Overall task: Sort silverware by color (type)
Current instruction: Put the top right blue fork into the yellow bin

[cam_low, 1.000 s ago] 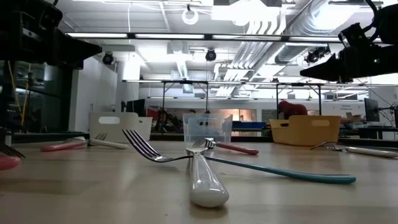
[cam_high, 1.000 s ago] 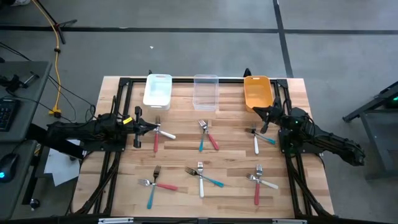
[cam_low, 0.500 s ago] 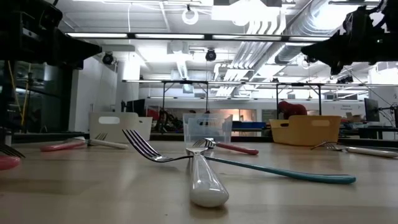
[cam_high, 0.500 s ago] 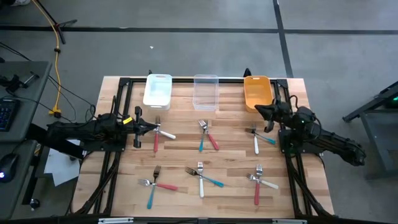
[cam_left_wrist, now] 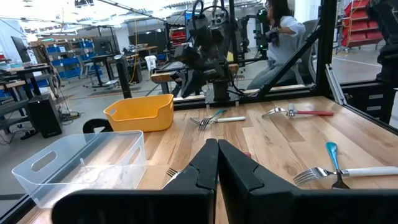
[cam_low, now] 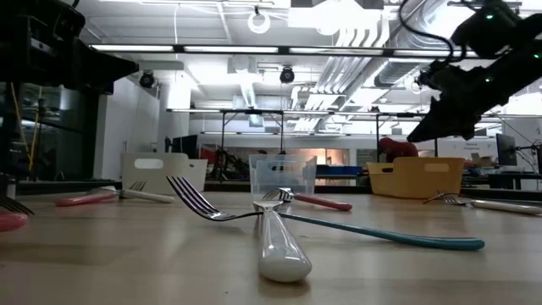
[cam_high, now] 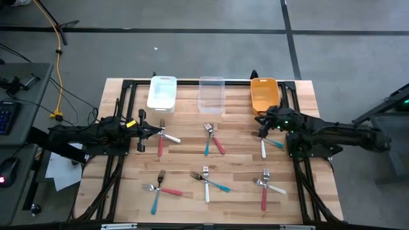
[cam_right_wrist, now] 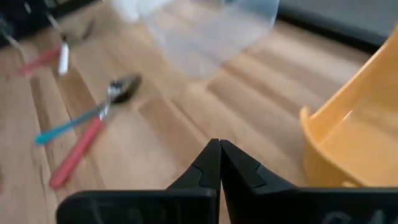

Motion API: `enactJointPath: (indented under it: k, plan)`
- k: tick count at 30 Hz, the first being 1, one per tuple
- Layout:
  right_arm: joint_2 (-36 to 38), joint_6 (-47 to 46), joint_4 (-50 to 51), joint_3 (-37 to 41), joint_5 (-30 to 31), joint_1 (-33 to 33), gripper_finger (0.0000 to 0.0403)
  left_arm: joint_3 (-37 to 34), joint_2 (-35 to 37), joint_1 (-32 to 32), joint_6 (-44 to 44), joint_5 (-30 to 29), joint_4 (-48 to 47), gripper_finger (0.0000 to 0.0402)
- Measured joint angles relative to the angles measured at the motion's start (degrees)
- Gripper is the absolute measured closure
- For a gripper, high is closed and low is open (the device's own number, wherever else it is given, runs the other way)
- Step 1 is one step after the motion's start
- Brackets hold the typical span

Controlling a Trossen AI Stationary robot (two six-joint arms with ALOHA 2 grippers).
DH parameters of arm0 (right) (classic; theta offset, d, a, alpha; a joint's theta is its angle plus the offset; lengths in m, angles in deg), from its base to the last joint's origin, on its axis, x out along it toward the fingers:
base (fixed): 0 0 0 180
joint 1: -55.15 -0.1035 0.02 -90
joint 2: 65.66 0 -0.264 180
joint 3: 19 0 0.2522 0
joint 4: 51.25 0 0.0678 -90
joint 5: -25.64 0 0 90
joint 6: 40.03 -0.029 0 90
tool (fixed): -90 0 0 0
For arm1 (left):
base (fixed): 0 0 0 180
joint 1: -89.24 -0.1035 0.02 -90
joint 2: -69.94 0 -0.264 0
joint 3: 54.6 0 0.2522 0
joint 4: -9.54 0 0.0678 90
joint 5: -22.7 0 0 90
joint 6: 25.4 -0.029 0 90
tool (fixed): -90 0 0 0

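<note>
Beside the orange bin, right end effector, fingers together, has dipped lower.

Bright overhead ceiling lights glare in the low view; the right wrist view is motion-blurred.

a wooden plank counter with a black frame is seen from above. along its far edge three bins are set in a row: a white bin at the left, a clear bin in the middle, an orange bin at the right. on the boards forks with red-pink, teal-blue and white handles are laid in crossed pairs, three pairs in a farther row and three in a nearer row.
</note>
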State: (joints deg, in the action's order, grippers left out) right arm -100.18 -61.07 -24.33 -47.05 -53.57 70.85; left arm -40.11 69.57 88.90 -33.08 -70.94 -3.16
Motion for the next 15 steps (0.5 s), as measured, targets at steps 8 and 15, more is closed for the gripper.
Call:
enactJointPath:
  k: [8, 15]
  plan:
    - [-15.5, -7.2, 20.5, -12.8, 0.9, -4.5, 0.0335, 0.0, 0.0, 0.0, 0.0, 0.0, 0.0, 0.0398]
    - [-25.2, -10.7, 30.1, -18.3, -5.4, -7.9, 0.0281, 0.0, 0.0, 0.0, 0.0, 0.0, 0.0, 0.0398]
